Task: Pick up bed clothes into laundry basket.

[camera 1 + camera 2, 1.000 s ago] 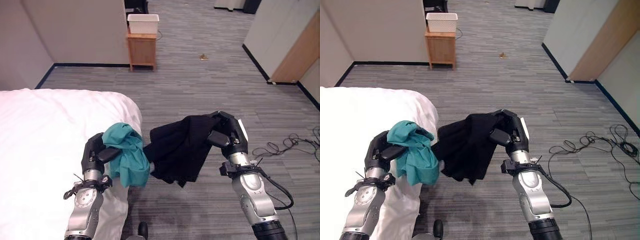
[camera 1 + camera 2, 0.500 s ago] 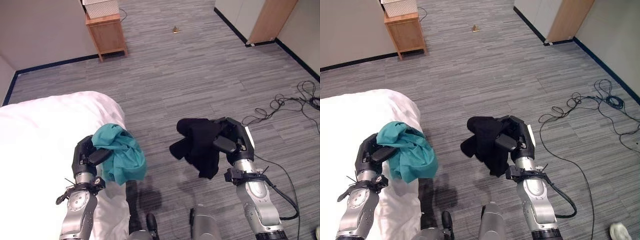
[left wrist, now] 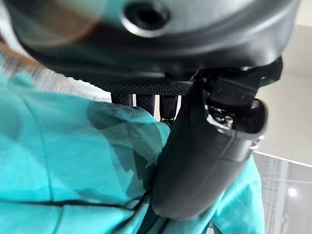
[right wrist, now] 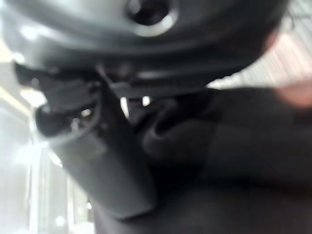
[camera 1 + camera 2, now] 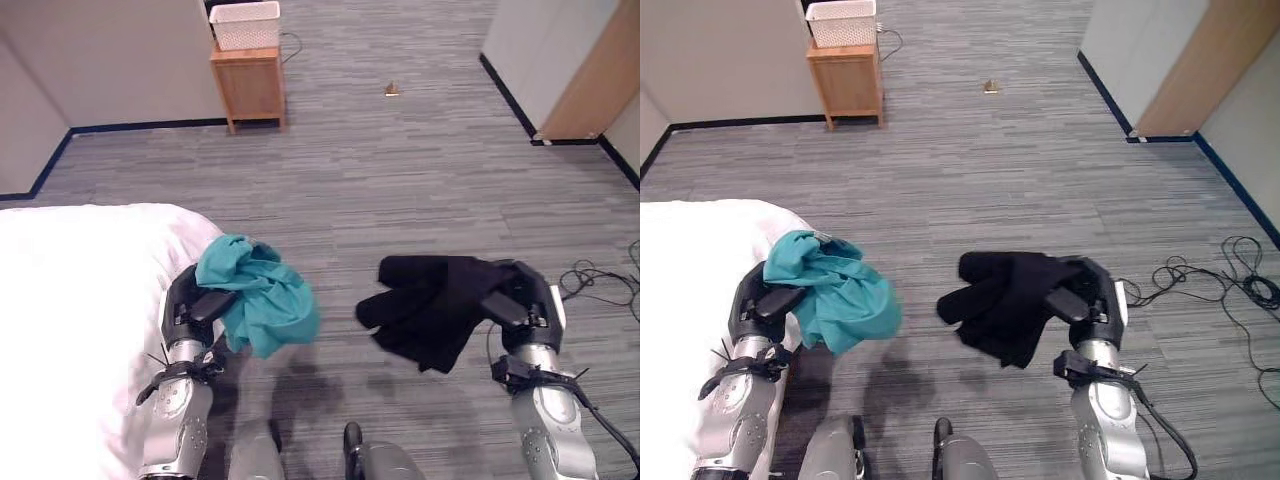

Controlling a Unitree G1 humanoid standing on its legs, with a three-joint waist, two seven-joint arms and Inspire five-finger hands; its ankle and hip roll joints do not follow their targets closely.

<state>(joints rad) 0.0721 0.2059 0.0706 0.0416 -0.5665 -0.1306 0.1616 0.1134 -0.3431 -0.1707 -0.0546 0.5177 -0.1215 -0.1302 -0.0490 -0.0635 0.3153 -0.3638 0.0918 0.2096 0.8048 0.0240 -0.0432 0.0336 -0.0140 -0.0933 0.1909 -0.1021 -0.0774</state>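
Left hand (image 5: 190,305) grips the teal cloth (image 5: 258,293), right hand (image 5: 522,300) grips the black garment (image 5: 432,303), so you're mid-carry; next, head for the white basket (image 5: 245,24)

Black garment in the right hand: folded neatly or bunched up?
Bunched up. The black garment hangs in a crumpled clump from the right hand, whose fingers curl round it above the floor.

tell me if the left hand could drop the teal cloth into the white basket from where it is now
Probably not. The left hand grips the teal cloth by the bed; the white basket sits on a distant wooden stand.
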